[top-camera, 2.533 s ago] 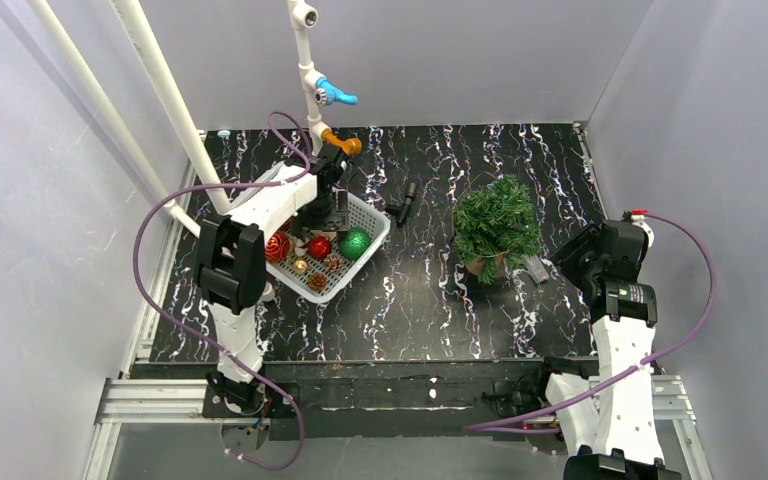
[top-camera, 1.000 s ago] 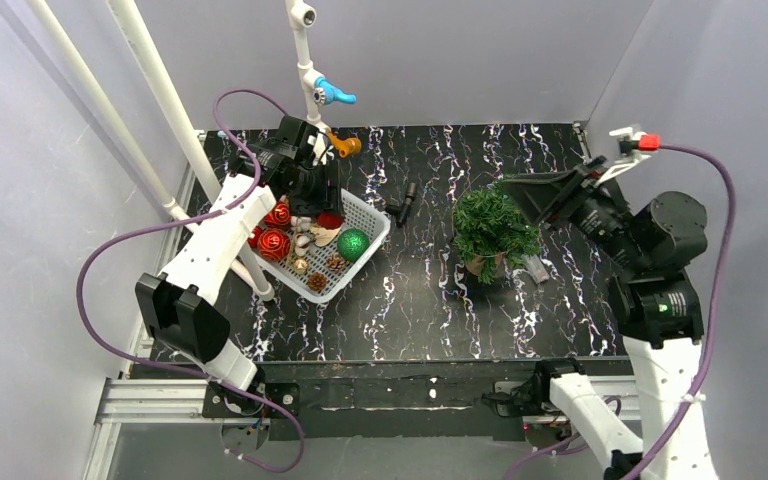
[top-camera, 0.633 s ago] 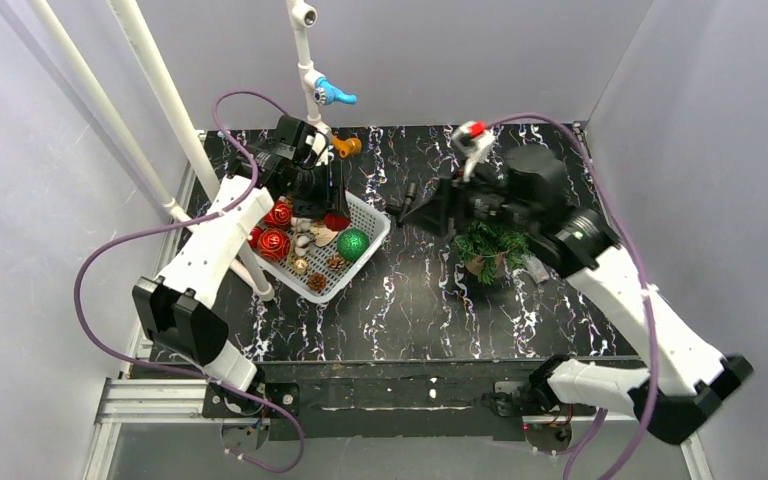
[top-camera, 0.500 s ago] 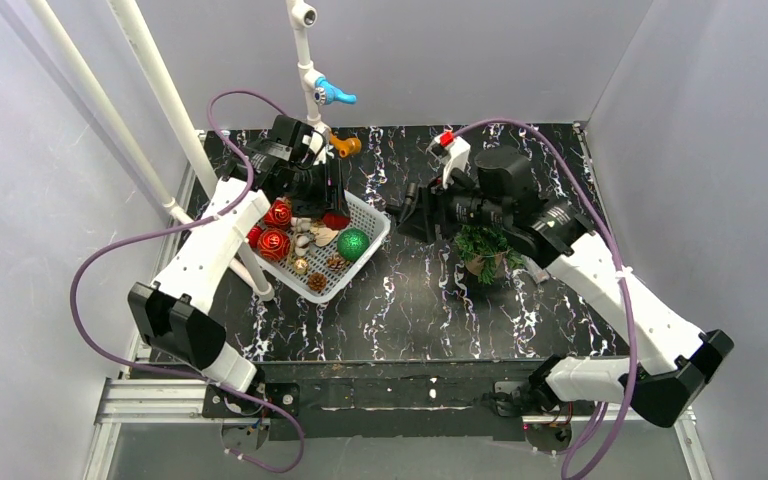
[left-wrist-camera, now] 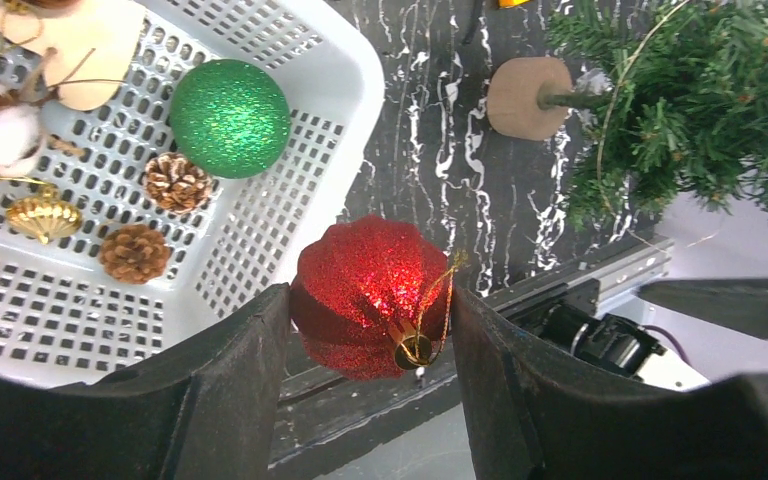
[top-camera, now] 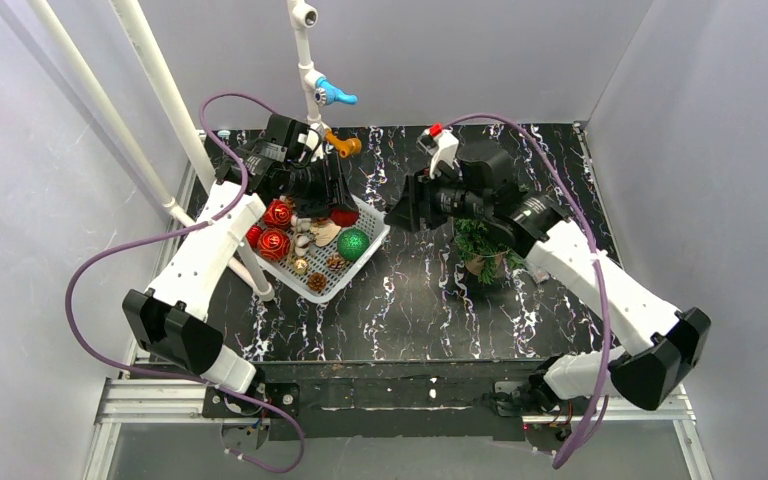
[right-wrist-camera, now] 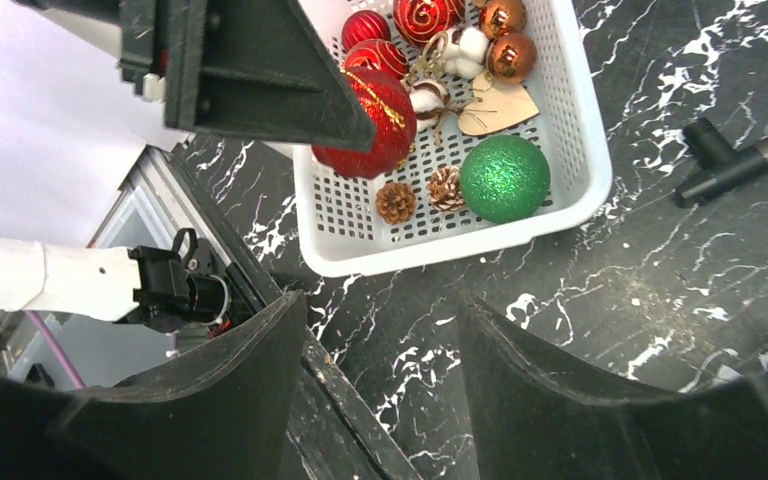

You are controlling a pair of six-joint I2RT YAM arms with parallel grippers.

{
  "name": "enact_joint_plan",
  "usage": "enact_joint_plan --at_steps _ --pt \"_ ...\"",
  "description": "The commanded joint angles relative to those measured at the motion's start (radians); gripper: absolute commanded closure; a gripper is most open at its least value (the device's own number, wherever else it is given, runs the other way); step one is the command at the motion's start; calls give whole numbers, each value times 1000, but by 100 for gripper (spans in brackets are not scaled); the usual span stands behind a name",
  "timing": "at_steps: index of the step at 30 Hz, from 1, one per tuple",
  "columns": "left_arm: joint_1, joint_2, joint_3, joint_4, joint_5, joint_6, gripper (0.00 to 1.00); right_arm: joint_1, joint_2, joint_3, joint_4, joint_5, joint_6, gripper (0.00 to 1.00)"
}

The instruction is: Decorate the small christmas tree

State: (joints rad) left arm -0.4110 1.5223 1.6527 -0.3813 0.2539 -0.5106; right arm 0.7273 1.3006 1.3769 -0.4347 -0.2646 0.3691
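One red ball (left-wrist-camera: 365,275) is pinched in the left gripper (left-wrist-camera: 370,310) over the basket (right-wrist-camera: 410,255) edge, right gripper (right-wrist-camera: 382,305) hangs wide open holding nothing, tree (top-camera: 482,240) stands near the basket.

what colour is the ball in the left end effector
Glittery red ball, clearest in left wrist view.

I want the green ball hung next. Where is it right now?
The green ball lies in the white basket, at its right-hand corner in the top view, beside a pinecone and left of the small christmas tree.
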Motion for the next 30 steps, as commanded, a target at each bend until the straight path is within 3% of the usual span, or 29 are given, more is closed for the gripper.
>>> enact_joint_plan --at_steps 1,4,8,10,15,30 --pt "6 -46 -15 -27 79 -59 52 4 51 1 122 -44 44 34" --pt "6 -59 -31 -17 83 -74 52 6 62 -50 236 -65 49 30" --pt "5 -66 -44 -5 84 -97 52 37 -8 -282 642 -50 -17 29" --pt "6 -65 -43 -2 87 -107 52 55 -19 -344 752 -19 -58 27" --pt "5 -70 -43 1 71 -116 52 62 27 -287 694 -46 -92 26" --pt "4 -85 -49 3 75 -163 53 95 153 -231 805 -79 -78 27"
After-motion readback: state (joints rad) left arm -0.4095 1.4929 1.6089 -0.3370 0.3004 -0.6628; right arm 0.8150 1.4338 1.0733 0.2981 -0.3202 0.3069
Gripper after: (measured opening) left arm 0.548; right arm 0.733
